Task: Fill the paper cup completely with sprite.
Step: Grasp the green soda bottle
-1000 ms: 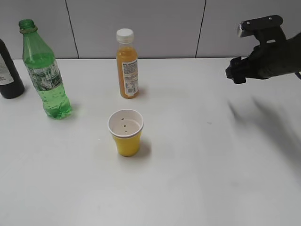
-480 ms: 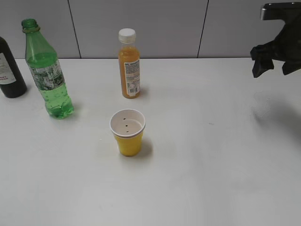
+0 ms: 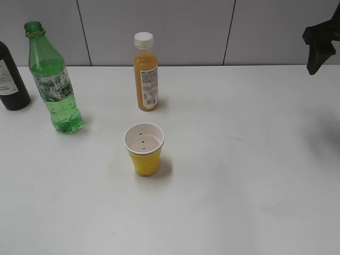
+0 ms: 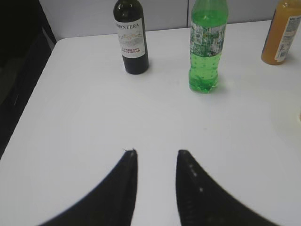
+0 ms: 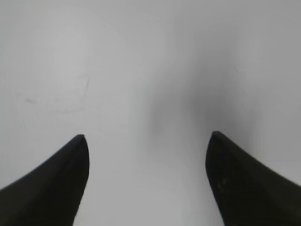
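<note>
The yellow paper cup (image 3: 144, 150) stands upright mid-table, white inside with a few dark specks. The green sprite bottle (image 3: 53, 79), capped and about half full, stands at the back left; it also shows in the left wrist view (image 4: 206, 47). My left gripper (image 4: 156, 153) is open and empty above bare table, well short of the bottle; it does not show in the exterior view. My right gripper (image 5: 146, 137) is wide open and empty over bare table; only its dark fingers (image 3: 319, 45) show at the exterior view's far right edge, raised.
An orange juice bottle (image 3: 145, 71) with a white cap stands behind the cup; it also shows in the left wrist view (image 4: 282, 33). A dark bottle (image 3: 10, 79) with a white label stands at the far left, and in the left wrist view (image 4: 131, 37). The table's left edge (image 4: 40, 80) drops off beside it.
My right arm has moved to the right and upward, away from the table's middle, now almost out of the exterior view. The cup and bottles have not moved.
</note>
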### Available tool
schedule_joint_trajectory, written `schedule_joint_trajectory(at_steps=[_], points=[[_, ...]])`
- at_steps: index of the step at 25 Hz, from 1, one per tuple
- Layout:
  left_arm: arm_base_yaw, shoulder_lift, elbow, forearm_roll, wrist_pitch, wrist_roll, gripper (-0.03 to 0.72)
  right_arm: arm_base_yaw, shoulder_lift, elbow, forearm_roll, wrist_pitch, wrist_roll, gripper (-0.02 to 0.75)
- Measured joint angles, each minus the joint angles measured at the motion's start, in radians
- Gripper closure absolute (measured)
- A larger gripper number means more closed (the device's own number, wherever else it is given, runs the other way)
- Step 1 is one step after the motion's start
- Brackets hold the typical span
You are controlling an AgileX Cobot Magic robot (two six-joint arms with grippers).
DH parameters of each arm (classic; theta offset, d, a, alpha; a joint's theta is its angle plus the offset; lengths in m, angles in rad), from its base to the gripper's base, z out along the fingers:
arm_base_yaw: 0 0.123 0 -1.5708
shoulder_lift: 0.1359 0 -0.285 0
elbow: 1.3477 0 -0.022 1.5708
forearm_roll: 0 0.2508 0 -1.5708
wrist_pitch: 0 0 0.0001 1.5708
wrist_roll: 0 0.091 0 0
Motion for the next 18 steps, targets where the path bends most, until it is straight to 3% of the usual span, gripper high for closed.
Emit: schedule_joint_trajectory(at_steps=[8, 18], points=[[0.0, 0.0, 0.0, 0.0, 0.0, 0.0, 0.46, -0.002, -0.114, 0.04, 0.025, 0.013, 0.0, 0.143], [0.0, 0.0, 0.0, 0.0, 0.0, 0.0, 0.46, -0.002, -0.424, 0.327, 0.048, 0.015, -0.001, 0.143]])
